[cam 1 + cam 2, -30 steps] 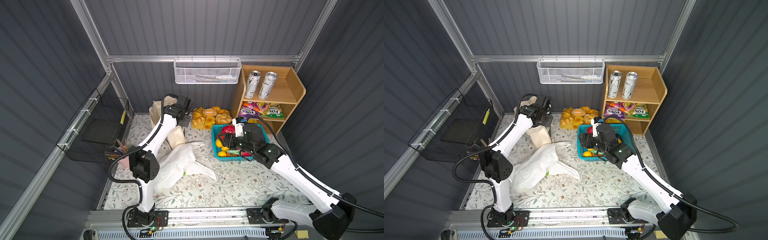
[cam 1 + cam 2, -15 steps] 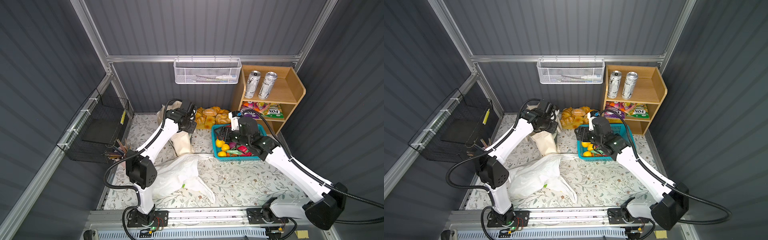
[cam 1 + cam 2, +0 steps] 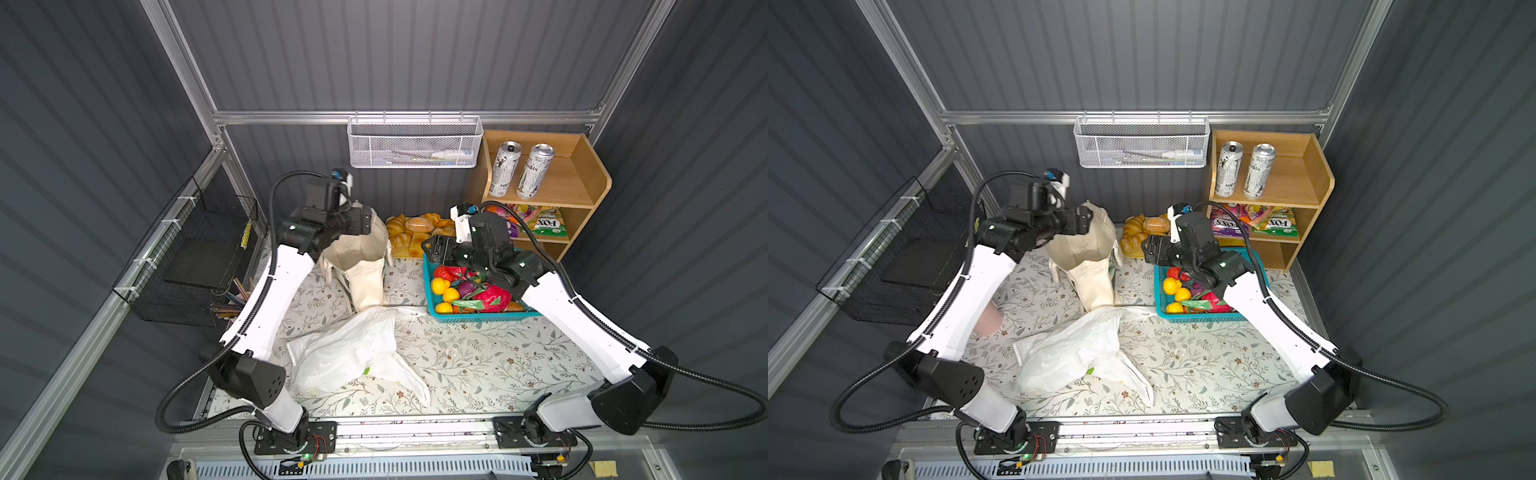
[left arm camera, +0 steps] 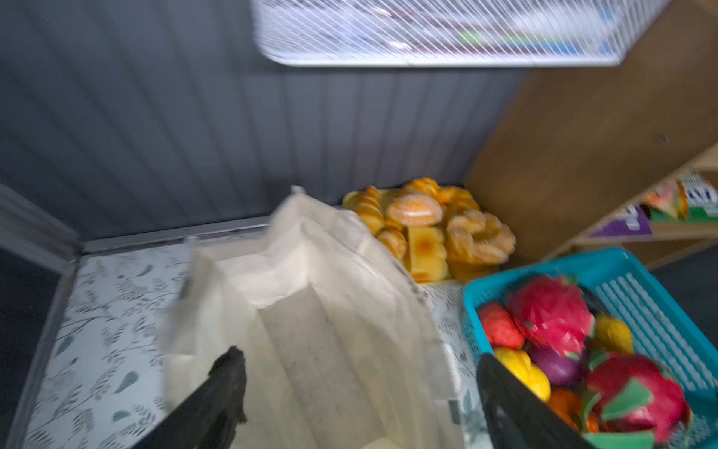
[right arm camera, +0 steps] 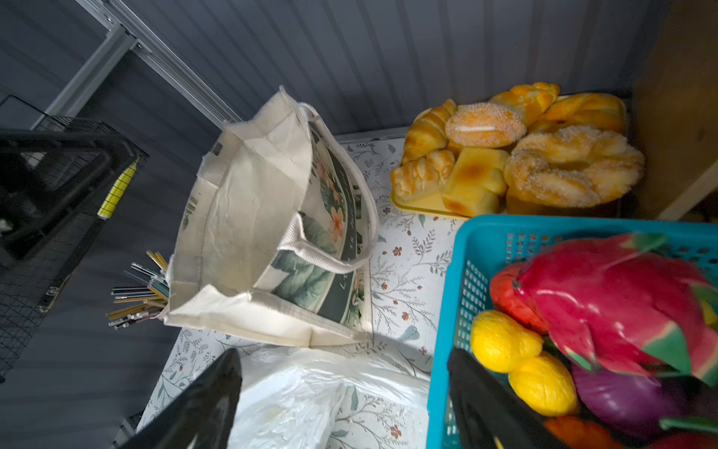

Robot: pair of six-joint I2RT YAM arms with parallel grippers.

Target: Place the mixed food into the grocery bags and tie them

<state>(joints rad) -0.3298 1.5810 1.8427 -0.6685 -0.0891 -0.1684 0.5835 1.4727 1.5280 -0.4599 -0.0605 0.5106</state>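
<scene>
1. The cream cloth tote bag (image 3: pixel 360 266) stands up at the back of the flowery table cover (image 3: pixel 478 365). Its mouth is open and its inside is creased. The right wrist view shows a leaf and flower print on one side.
2. The thin white plastic bag (image 3: pixel 353 353) lies flat and crinkly just in front of the tote.
3. Two tall shiny silver cans (image 3: pixel 503 168) with black print stand on top of the wooden shelf (image 3: pixel 590 183). A purple FOX'S sweets pouch (image 3: pixel 1227 222) lies one level down, partly behind the right arm.
4. The blue-green plastic basket (image 3: pixel 478 319) has small holes. It holds round yellow fruit and a bumpy pink one. Soft golden bread rolls (image 3: pixel 415 226) sit behind it.
5. The left claw (image 4: pixel 361 388) is spread wide above the tote's open top and holds nothing.
6. The right claw (image 5: pixel 345 373) is also wide and empty. It hangs over the basket corner nearest the tote.
7. The left wrist view is blurry. The print on the plastic bag is too faint to make out. The things in the white wire basket (image 3: pixel 415 143) are too small to tell.
</scene>
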